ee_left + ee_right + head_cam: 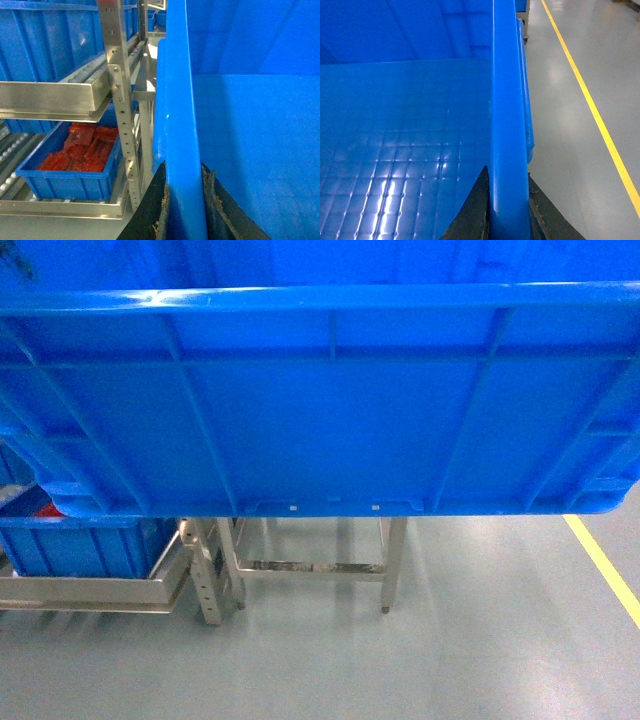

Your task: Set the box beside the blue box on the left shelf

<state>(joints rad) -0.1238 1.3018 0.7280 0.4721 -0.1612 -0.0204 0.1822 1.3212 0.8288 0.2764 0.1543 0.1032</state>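
The large, open-topped, bright-blue plastic crate (330, 430) is held up in the air across almost the whole head view, its ribbed long wall facing the camera and its two small base notches showing along the bottom edge, well above the floor. It is carried by its two short ends: the left gripper (184, 205) is pinched over the thick rim of one end wall, one dark finger inside and one outside, and the right gripper (506, 210) is clamped the same way on the opposite rim. The crate is judged stiff and hollow, empty as far as the wrist views show, so probably light for its bulk, but the glossy plastic looks slippery and the rim is the only sensible hold. An even grip on both ends will be called for, since a tilt could let it slide. To the left, the grey metal flow rack with white roller rails (75, 75) is seen, with a smaller blue plastic bin of red parts (75, 160) on a lower level and another large blue crate (50, 45) on the level above. A smooth grey-green painted floor (400, 660) with a yellow line (605, 565) lies below.
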